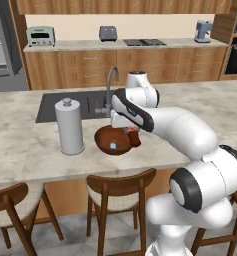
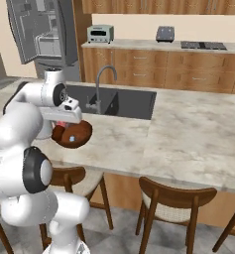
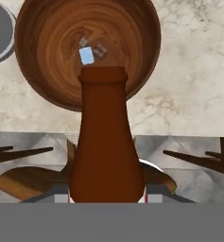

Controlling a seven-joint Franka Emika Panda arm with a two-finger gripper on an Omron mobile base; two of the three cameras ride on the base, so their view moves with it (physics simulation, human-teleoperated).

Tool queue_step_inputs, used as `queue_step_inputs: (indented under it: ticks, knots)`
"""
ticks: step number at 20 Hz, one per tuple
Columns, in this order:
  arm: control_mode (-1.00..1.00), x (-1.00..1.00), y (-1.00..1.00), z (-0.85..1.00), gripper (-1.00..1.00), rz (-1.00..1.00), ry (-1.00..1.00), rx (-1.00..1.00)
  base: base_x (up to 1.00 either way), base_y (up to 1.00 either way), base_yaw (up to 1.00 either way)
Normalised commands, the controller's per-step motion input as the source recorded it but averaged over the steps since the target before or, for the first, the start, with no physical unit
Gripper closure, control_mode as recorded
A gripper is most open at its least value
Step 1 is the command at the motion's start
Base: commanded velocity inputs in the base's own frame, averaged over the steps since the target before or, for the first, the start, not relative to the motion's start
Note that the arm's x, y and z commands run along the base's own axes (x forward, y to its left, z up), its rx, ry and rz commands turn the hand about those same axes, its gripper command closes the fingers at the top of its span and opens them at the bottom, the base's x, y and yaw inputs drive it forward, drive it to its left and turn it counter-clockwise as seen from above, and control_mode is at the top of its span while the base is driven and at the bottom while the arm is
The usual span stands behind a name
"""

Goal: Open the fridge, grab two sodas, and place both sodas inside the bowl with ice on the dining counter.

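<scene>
The fridge (image 2: 42, 32) is seen open behind the counter (image 1: 25, 145). The bowl (image 3: 87, 49), holding ice, sits beside the sink. The gripper (image 3: 107, 196) is clamped on the bottle (image 3: 106, 146), held above the bowl's near rim. The placing step is judged in hand; next, the bottle must be carried forward and lowered in.

Bottle (image 3: 106, 142) base cut off below, hiding fingertips. Bowl (image 2: 74, 135) mostly in view, slightly hidden behind gripper and bottle; pale bits (image 3: 87, 54) inside bowl too small to identify.
</scene>
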Motion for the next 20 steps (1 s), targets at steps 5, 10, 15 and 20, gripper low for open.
queue_step_inputs:
  ticks: [5,10,15,20]
  knots:
    - [-1.0,0.35,0.0,-0.35,1.0,0.03,-0.13,0.0,0.0,0.0,0.0]
    - [-1.0,0.37,0.0,-0.33,1.0,0.02,-0.1,0.0,0.0,0.0,0.0]
    - [-1.0,0.28,0.0,-0.2,1.0,0.01,-0.06,0.0,0.0,0.0,0.0]
    - [-1.0,0.23,0.02,-0.1,1.0,0.0,-0.01,0.0,0.0,0.0,0.0]
